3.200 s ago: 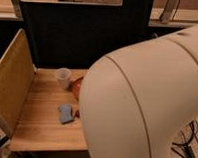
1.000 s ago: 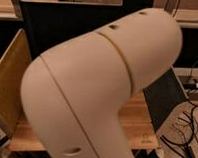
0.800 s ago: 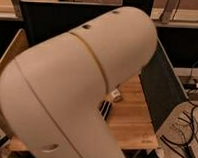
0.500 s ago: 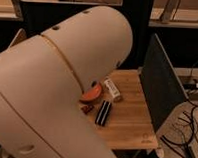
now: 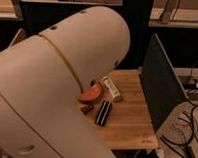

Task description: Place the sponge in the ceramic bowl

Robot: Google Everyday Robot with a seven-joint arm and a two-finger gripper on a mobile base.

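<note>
My cream-white arm (image 5: pixel 57 91) fills the left and middle of the camera view and hides most of the table. Past its right edge shows a slice of the orange-red ceramic bowl (image 5: pixel 91 93) on the wooden table (image 5: pixel 130 120). The sponge is hidden behind the arm. My gripper is out of view, somewhere behind the arm.
A black flat bar (image 5: pixel 103 113) lies just right of the bowl, with a small white bottle (image 5: pixel 112 89) behind it and a small dark reddish object (image 5: pixel 87 108) beside the bar. A dark upright panel (image 5: pixel 159 86) stands at the table's right side. Cables (image 5: pixel 187 133) lie on the floor to the right.
The arm has swung leftward across the view, uncovering the right part of the table with the bowl's edge, the black bar and the white bottle.
</note>
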